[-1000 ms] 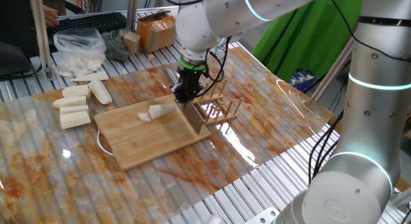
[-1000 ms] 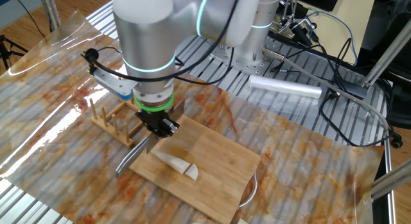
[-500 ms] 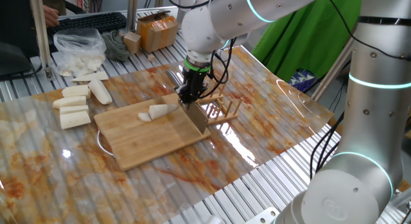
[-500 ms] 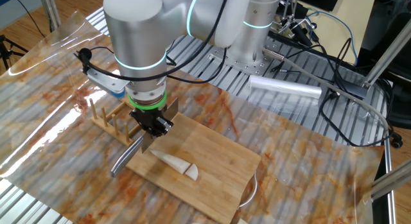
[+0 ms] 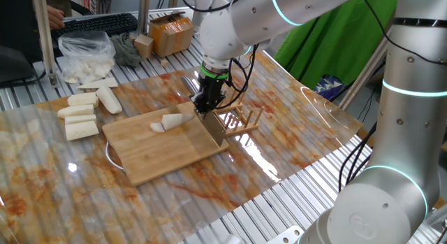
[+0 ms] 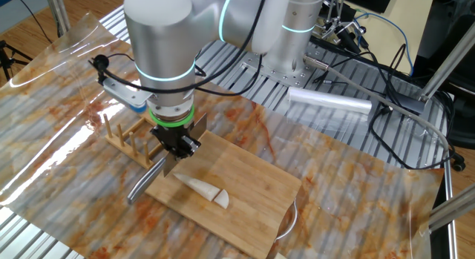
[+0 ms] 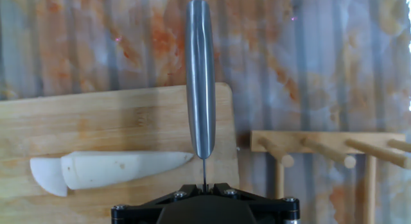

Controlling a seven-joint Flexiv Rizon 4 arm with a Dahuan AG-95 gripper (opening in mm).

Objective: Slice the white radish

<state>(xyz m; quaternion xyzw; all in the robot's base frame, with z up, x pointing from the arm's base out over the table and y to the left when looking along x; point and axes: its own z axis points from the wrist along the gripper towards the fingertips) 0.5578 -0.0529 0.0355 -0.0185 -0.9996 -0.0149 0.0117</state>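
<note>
On the bamboo cutting board [image 5: 164, 142] near the middle of your bench [image 5: 293, 125] lies the white radish [image 7: 119, 167], a pale tapered piece with its pointed tip aimed at the knife; at its blunt end one cut piece [image 7: 46, 175] rests against it, touching. You see the same radish in one fixed view [image 5: 171, 121] and in the other fixed view [image 6: 202, 188], well inside the board's edges. Your gripper [image 6: 175, 146] hangs over the board's edge nearest the wooden peg rack [image 5: 237, 119], and its fingers are clamped narrowly on the knife [image 7: 200, 79]. From the hand view the blade shows edge-on as a thin dark line, the steel handle [image 7: 200, 70] running away from the camera past the board's end, and the blade sits just beside the radish tip; you cannot tell whether it touches. Beyond the board, several bigger white chunks [image 5: 80, 118] lie on the bench, with a clear plastic bag [image 5: 85, 55] of white pieces behind them and a cardboard box [image 5: 171, 33] further back. No writing on any of these is legible to you.
</note>
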